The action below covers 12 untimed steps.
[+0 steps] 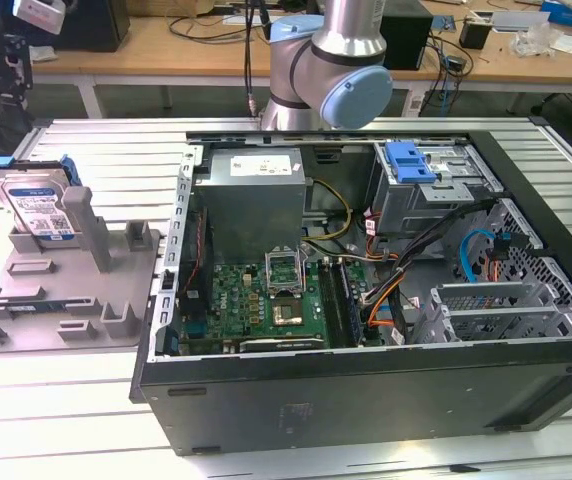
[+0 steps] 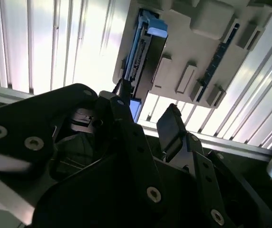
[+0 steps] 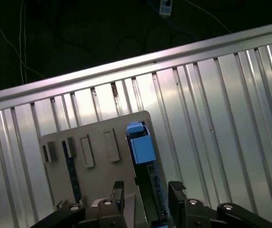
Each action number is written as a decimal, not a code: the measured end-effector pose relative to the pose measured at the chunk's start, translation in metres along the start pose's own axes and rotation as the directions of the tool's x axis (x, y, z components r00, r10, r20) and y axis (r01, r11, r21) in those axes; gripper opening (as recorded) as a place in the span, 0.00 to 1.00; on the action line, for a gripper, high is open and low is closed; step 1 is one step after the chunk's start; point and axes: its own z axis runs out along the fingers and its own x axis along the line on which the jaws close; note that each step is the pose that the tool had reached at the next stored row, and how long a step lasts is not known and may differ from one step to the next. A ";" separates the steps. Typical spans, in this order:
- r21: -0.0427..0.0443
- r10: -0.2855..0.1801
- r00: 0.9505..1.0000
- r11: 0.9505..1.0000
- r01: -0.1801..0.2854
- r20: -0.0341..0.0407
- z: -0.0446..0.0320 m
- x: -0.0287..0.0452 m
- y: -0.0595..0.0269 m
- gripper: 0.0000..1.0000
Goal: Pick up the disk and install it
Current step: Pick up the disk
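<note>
So the gripper (image 3: pixel 147 186) hangs spread open over the disk (image 3: pixel 143 149), standing on edge in the grey holder (image 3: pixel 98 130); closing off-centre could catch one edge and tip it.

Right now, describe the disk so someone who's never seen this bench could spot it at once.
Start at the open computer case, then look to the exterior view's left for the grey holder tray beside it. The disk stands on edge at the tray's far corner: silver, white-and-blue label, blue frame, the tray's only drive.
</note>
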 end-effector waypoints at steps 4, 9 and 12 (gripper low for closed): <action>0.003 -0.075 0.997 0.997 0.075 -0.004 0.0003 0.0000 0.0000 0.50; 0.006 -0.183 0.983 0.983 0.183 -0.009 0.0007 0.0000 -0.0001 0.50; 0.007 -0.217 0.976 0.976 0.217 -0.011 0.0009 0.0000 -0.0001 0.50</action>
